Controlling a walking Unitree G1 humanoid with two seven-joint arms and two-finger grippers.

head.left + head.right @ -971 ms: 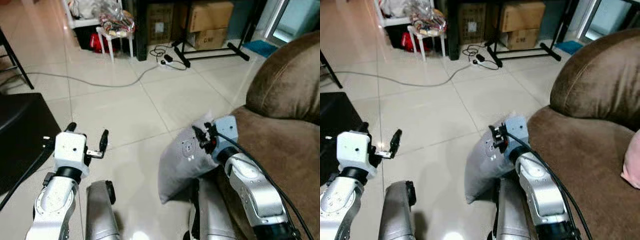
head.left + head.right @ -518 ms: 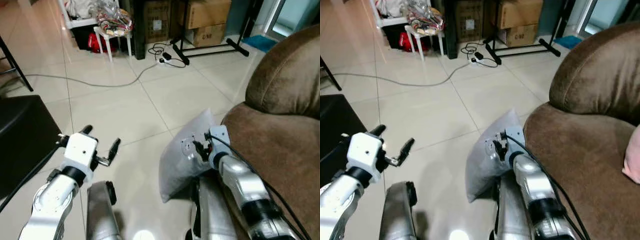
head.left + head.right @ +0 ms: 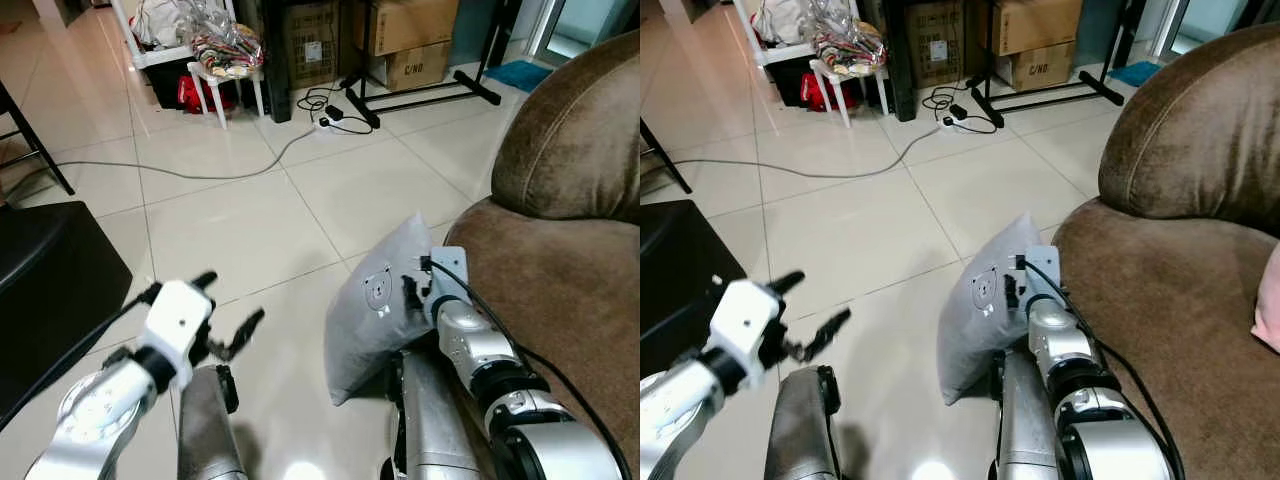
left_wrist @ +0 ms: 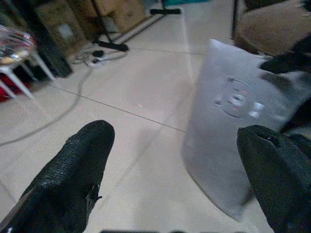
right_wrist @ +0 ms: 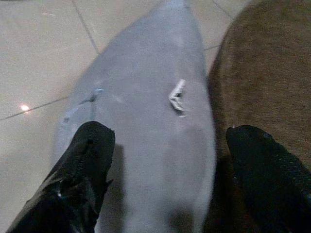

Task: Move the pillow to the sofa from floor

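Observation:
A grey pillow (image 3: pixel 372 305) with a small bear face stands on edge on the tiled floor, leaning against the front of the brown sofa (image 3: pixel 565 250) and my right leg. My right gripper (image 3: pixel 412 291) sits at the pillow's upper corner beside the sofa. In the right wrist view its fingers (image 5: pixel 87 155) are open and straddle the pillow (image 5: pixel 150 126) along its top edge. My left gripper (image 3: pixel 232 308) hovers open over the floor to the pillow's left. The left wrist view looks between its fingers (image 4: pixel 82 160) at the pillow (image 4: pixel 233 131).
A black piece of furniture (image 3: pixel 45 280) stands close on my left. Across the floor behind runs a grey cable (image 3: pixel 200 172) to a power strip (image 3: pixel 330 120). Farther back are a white stool (image 3: pixel 228 65), cardboard boxes (image 3: pixel 412 40) and a black stand (image 3: pixel 420 95).
My left gripper has moved to the right, closer to the pillow. My right arm has drawn in and lowered, keeping its gripper at the pillow's upper corner.

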